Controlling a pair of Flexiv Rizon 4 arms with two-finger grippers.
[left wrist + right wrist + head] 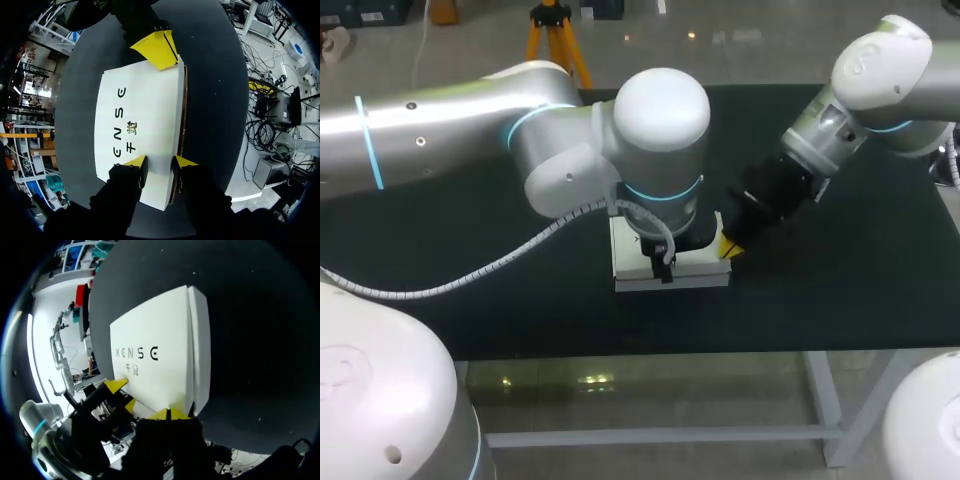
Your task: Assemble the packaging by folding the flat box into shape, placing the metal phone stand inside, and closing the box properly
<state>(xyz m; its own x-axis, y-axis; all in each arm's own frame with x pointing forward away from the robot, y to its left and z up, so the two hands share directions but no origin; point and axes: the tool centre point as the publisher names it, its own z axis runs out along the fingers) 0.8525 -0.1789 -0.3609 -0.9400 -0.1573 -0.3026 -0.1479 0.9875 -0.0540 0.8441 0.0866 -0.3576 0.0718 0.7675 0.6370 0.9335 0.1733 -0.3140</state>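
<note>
Dark table [860,290] bears white box [695,270], long axis seemingly left-right.

Left end effector [160,165] on box [150,100] edge, right end effector [157,50] at opposite corner; box middle not free between.

Looks like a robotics lab, judging by white left arm [570,150] and right arm [880,70] over a black-covered table [860,290] on bare metal frame [670,436].

The box [145,125] is smooth, matt white cardboard with a raw brown edge. The tabletop [840,280] has a dark, matt, cloth-like cover. The left arm [430,125] has glossy silver and white shells. The right end effector [158,49] has fingertips [152,52] of matt yellow plastic.
</note>
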